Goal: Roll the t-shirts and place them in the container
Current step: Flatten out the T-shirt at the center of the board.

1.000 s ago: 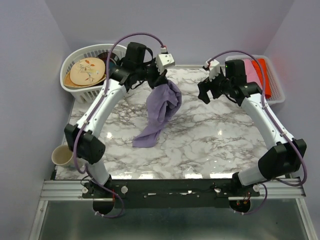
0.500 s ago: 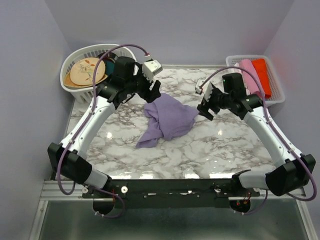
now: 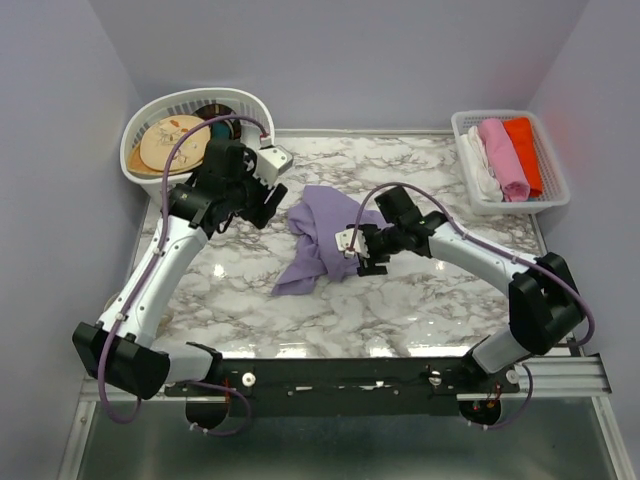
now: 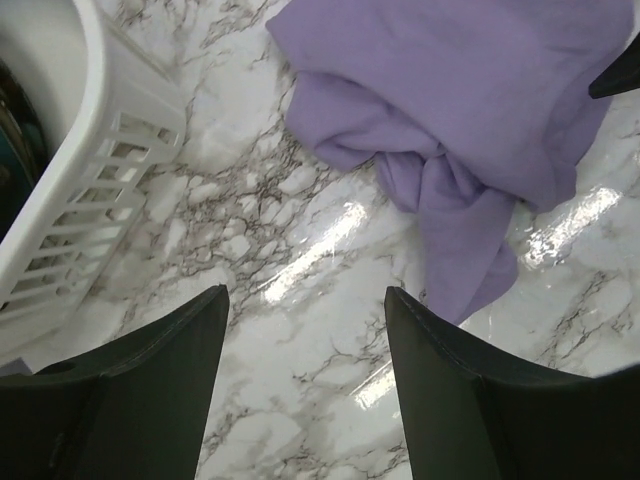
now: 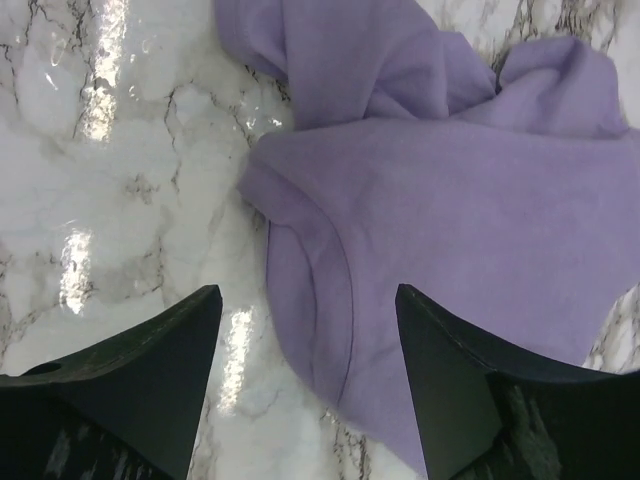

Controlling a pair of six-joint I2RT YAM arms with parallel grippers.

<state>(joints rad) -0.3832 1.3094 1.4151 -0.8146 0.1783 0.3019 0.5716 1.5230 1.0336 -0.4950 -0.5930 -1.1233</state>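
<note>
The lavender t-shirt (image 3: 325,238) lies crumpled in a heap on the marble table (image 3: 430,300), with a twisted tail trailing toward the front left. My left gripper (image 3: 260,203) hangs open over bare marble to its left, holding nothing. In the left wrist view the t-shirt (image 4: 470,110) is ahead and to the right of the left gripper (image 4: 305,295). My right gripper (image 3: 366,256) is open at the heap's near right edge. In the right wrist view the right gripper (image 5: 308,292) straddles a hemmed edge of the t-shirt (image 5: 450,180) without closing on it.
A white laundry basket (image 3: 190,103) holding a patterned plate stands at the back left, close to my left gripper; its slatted wall (image 4: 110,170) fills the left of the left wrist view. A small white tray (image 3: 552,195) at the back right holds pink, orange-red and white rolls.
My left gripper opened and let the hanging t-shirt fall into a heap, then drew back left toward the basket. My right arm swung in and down to the heap's near right edge.
</note>
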